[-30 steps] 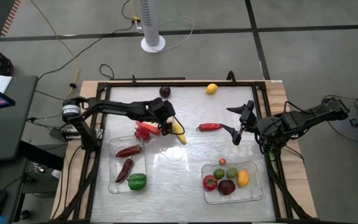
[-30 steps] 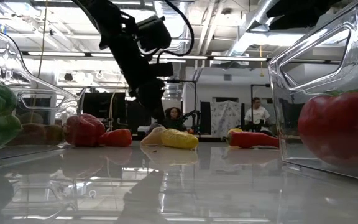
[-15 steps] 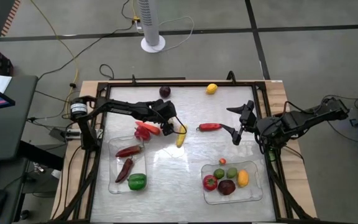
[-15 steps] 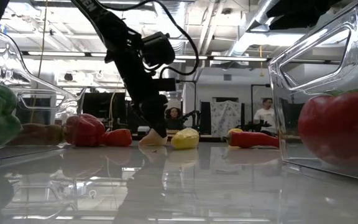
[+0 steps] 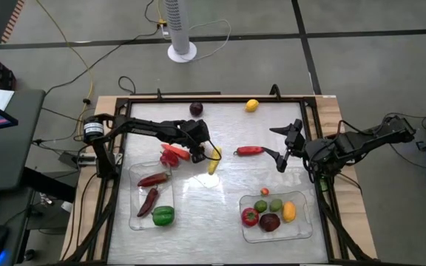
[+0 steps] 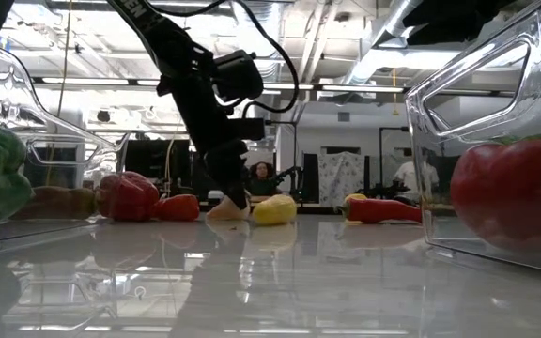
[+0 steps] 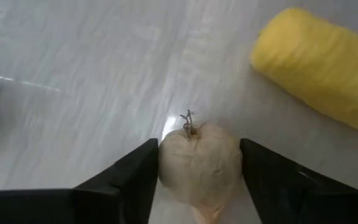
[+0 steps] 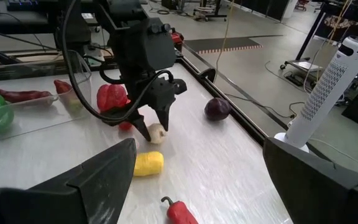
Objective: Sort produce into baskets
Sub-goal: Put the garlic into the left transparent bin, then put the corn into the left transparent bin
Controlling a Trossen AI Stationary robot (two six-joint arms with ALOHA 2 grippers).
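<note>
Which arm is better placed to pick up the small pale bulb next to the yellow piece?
Left. The left gripper already has a finger on each side of the pale bulb, beside the yellow piece. The right gripper hovers open near the red pepper, farther off.

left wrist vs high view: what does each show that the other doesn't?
Left wrist only: a pale, round garlic-like piece with a dry stem tip, sitting between the left gripper fingers, which are open around it; from above the gripper hides it.

High view only: both baskets with sorted produce, the right gripper open beside a red pepper, and a purple piece near the table's far edge.

Both: the yellow piece lying on the table next to the left gripper.
</note>
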